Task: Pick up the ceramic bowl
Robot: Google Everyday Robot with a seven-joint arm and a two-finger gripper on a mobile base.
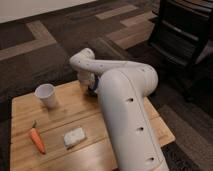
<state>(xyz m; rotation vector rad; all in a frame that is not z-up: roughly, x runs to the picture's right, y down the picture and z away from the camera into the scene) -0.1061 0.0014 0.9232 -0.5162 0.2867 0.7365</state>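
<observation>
From where I stand, the wooden surface [100, 152] carries a carrot [37, 140] at about eight o'clock. A white cup [46, 95] stands up at ten o'clock. A small white sponge-like block [74, 136] lies near six o'clock, well apart from the cup. Further right, the big white arm [125, 110] bends over the middle of the surface and blocks most of what lies behind it.

The end effector [88, 81] sits at roughly twelve o'clock, low over the far edge. Just a sliver of the ceramic bowl [92, 89], dark blue, peeks out beside it, right against the arm. Whether the end effector is released or clenched on the bowl's rim I cannot tell.

My worry is the grip. A glossy, shallow bowl offers only a thin rim, so a slightly off pinch could let it slip and drop back on the wood, or tip as it rises. It also sits near the far edge, and a nudge might push it off. The cup looks far enough away to be safe.
</observation>
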